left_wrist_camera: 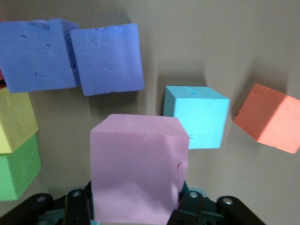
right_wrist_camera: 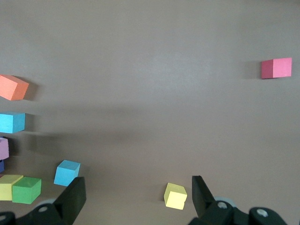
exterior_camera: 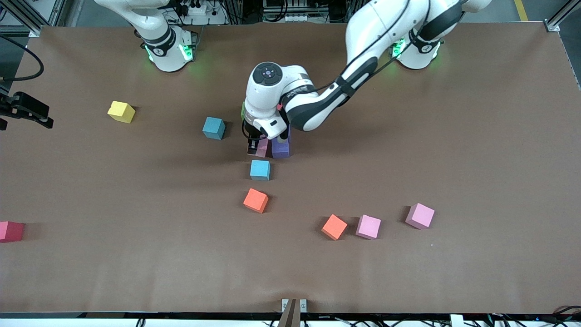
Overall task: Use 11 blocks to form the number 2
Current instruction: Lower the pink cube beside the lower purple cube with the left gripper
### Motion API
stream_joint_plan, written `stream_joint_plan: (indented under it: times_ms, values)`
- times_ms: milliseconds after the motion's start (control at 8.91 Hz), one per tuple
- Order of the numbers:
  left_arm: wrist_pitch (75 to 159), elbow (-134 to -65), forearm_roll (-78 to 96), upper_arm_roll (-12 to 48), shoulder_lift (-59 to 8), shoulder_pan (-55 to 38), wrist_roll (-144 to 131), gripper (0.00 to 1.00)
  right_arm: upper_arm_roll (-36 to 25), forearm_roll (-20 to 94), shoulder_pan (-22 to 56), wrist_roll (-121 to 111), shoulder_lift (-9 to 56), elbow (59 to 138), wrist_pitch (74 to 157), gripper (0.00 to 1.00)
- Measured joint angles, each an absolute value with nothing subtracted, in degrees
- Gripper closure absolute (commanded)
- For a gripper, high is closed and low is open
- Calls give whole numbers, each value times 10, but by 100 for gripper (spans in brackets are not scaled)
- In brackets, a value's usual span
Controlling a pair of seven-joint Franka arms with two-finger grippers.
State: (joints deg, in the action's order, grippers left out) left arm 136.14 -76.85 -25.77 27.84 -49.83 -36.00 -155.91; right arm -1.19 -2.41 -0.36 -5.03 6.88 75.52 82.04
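Table (exterior_camera: 476, 150): brown, scattered cubes.
Left gripper (exterior_camera: 258, 149): clamped on pink cube (left_wrist_camera: 138, 171), beside purple cubes (left_wrist_camera: 108, 58).
Right gripper (right_wrist_camera: 136, 197): waiting, fingers spread wide.

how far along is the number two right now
Early. Two purple blocks sit side by side, with a yellow and a green block close by. The left pincer grips a pink block beside the purple pair. Both light blue blocks, two orange, two pink, a yellow and a red one lie scattered. The right pincer waits open.
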Motion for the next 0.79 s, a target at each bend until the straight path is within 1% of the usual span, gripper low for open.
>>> stream_joint_plan:
  times_ms: [112,225,786]
  values:
    - [1373,-768,-253,256,-500,-382,-1562,100,-12,-24,-4,-50,69,755,820,0]
    - [1374,-768,-251,248,-501,-389,-1562,100,-12,-24,-4,-50,69,755,820,0]
    - [1375,-768,-249,238,-517,-388,-1564,100,-12,-24,-4,-50,69,755,820,0]
